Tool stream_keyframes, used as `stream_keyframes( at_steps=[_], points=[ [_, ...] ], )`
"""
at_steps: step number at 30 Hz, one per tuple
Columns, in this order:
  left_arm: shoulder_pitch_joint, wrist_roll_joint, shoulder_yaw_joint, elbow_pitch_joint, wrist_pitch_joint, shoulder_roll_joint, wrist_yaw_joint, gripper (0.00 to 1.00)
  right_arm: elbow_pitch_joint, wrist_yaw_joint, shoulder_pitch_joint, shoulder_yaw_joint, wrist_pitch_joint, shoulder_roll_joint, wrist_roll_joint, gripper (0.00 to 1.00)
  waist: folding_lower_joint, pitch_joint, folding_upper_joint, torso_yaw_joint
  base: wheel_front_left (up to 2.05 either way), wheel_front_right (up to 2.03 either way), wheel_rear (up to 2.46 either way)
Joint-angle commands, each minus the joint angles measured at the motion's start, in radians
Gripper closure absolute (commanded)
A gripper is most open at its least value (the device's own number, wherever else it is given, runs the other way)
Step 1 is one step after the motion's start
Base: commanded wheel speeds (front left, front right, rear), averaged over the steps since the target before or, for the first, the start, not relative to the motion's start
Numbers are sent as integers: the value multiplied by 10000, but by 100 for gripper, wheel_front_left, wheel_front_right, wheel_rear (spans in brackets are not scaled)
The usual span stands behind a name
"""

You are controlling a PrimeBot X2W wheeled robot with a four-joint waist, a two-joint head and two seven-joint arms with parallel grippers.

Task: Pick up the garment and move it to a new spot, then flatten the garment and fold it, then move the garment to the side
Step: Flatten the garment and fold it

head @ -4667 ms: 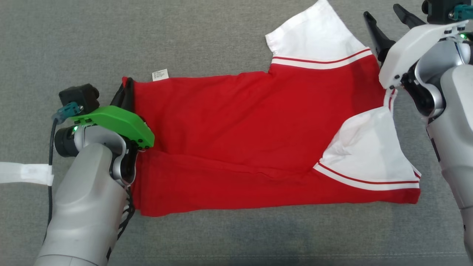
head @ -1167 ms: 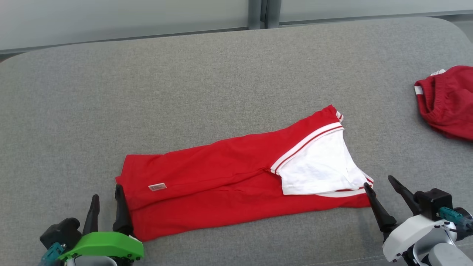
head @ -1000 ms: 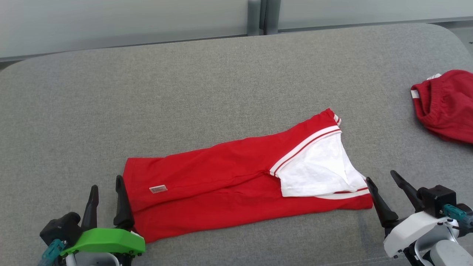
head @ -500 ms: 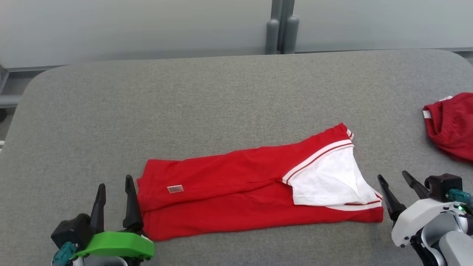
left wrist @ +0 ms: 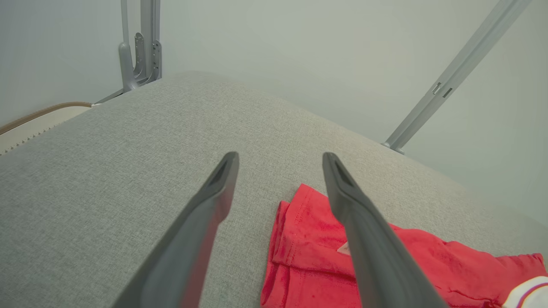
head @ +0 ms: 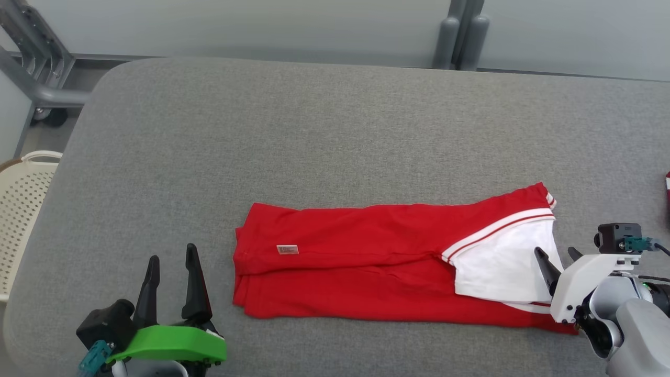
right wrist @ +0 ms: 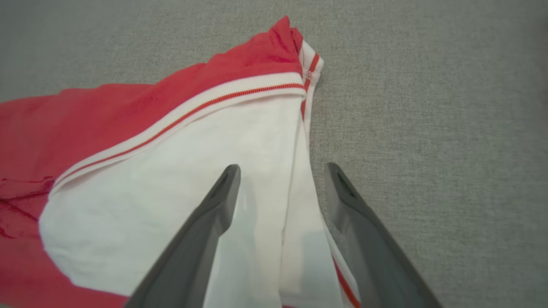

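While garment (head: 366, 262) lies folded | left tool (head: 172, 252) spread | right tool (head: 555, 252) spread | basket (head: 21, 209) contents hidden

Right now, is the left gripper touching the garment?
Apart. The head view shows a strip of bare cushion between the open left gripper and the near end of the garment.
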Motion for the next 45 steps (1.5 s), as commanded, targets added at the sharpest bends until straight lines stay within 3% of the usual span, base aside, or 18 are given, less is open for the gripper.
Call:
stream_keyframes(
  at_steps=[1,10,20,21,24,38,45],
  points=[
    [-147,15,-1,-67,16,19,-42,0,263,-14,-193,-29,98,-45,14,0,0,267,0,358,0,0,0],
    [-161,-35,10,-24,-38,-6,-12,0,1542,-9,-695,-17,534,113,4,0,0,371,0,670,0,0,0],
    [-217,-37,96,-15,-81,-28,-16,0,1662,-3,-943,1027,790,154,-8,0,0,406,0,631,0,0,0],
    [-222,-35,98,-5,-86,-32,-17,0,1711,-3,-973,1140,769,83,-152,45,0,411,0,616,0,0,0],
    [-230,-16,94,26,-98,-36,-21,0,1950,-6,-1099,1243,623,-36,-552,100,0,416,0,582,0,0,0],
    [-104,41,253,-16,-135,0,-20,0,2210,-22,-1664,524,-145,-310,-793,100,0,257,0,-226,0,0,0],
    [-135,108,180,-72,-121,-17,-4,0,1727,-18,-1716,74,-53,-1053,-808,100,0,222,0,-1072,0,0,0]
  ],
)
